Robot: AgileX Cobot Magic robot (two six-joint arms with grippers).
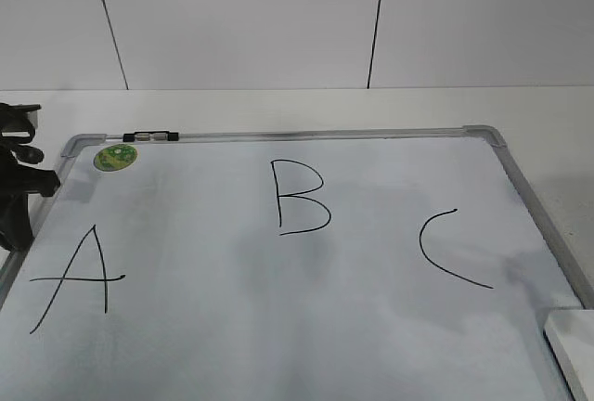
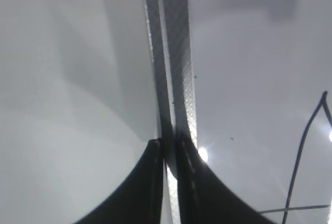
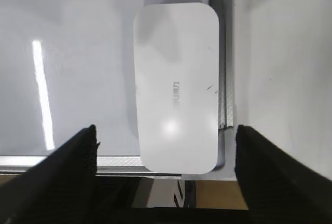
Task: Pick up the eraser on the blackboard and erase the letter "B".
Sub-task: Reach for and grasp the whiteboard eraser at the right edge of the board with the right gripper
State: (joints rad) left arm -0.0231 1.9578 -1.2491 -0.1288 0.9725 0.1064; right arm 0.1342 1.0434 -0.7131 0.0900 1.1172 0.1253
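The pickup is not yet done — the right end effector [image 3: 166, 146] hovers wide open and empty above the eraser [image 3: 176, 86], which lies at the blackboard's [image 1: 278, 327] near right corner. Next: descend and close on it. The letter "B" [image 1: 302, 197] sits centre, between A [image 1: 79, 276] and C [image 1: 450, 248] — both to be spared. The left end effector [image 2: 167, 149], nearly closed, rests at the left frame.

The eraser [image 1: 574, 350] is cut off by the exterior view's lower right corner. The blackboard [image 1: 278, 327] is cropped along the bottom edge. The eraser's grey marking is blurred beyond reading.
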